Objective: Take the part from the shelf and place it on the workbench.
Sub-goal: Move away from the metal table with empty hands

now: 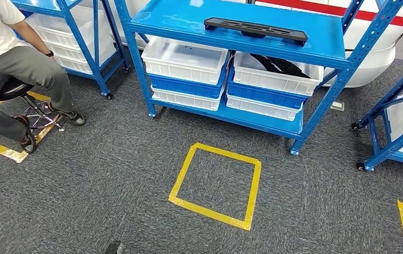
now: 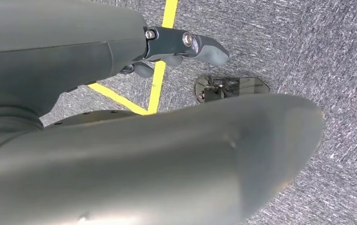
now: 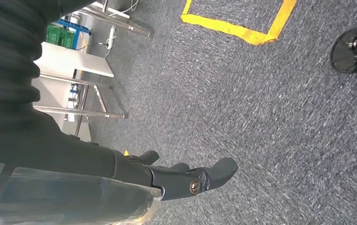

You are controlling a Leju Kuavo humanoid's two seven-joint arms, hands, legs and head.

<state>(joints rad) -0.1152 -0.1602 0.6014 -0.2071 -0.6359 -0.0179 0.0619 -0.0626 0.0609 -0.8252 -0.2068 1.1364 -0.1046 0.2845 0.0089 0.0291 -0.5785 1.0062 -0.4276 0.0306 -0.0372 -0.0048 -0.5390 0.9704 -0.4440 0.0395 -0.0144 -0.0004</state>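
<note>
Long black part (image 1: 256, 29) lying flat on top level of blue shelf (image 1: 316, 50), toward its right end near the front edge, touched by nothing. Below it, white and blue bins (image 1: 184, 61) stacked side by side on lower level. Left hand (image 2: 186, 44) hanging above grey carpet, fingers extended and apart, holding nothing. Right hand (image 3: 186, 178) likewise over carpet, fingers loosely extended, empty. Yellow tape square (image 1: 216, 185) on floor before shelf. Seated person (image 1: 14, 63) at far left.
</note>
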